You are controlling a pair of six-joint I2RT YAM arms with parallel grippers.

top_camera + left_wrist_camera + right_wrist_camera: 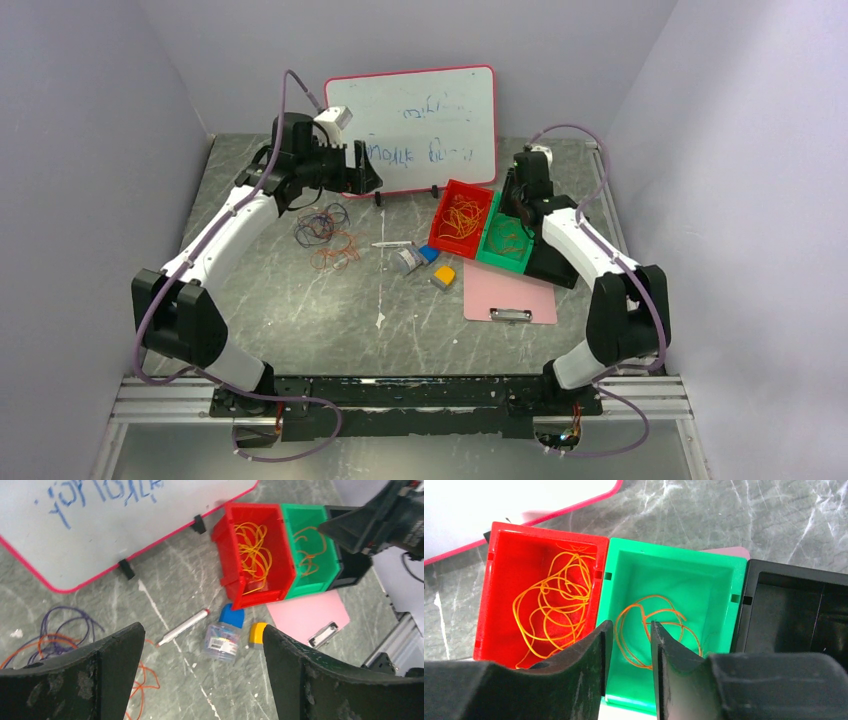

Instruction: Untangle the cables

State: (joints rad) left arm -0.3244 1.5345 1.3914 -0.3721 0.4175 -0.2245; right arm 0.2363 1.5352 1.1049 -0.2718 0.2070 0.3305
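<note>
A loose tangle of dark purple and orange cables [325, 236] lies on the table left of centre; its edge shows in the left wrist view [62, 630]. Yellowish cables [554, 600] lie in the red bin [447, 240]. An orange cable [643, 617] lies in the green bin [497, 261]. My left gripper [365, 175] hangs high by the whiteboard, wide open and empty [202, 630], up and to the right of the tangle. My right gripper [518, 208] hovers over the green bin with its jaws a narrow gap apart and nothing between them [630, 626].
A whiteboard [420, 125] stands at the back. A marker [392, 244], a clear box of clips [408, 261], a blue piece [428, 253] and a yellow block [444, 275] lie mid-table. A pink clipboard [510, 298] lies under the bins. A black bin [794, 610] adjoins the green one.
</note>
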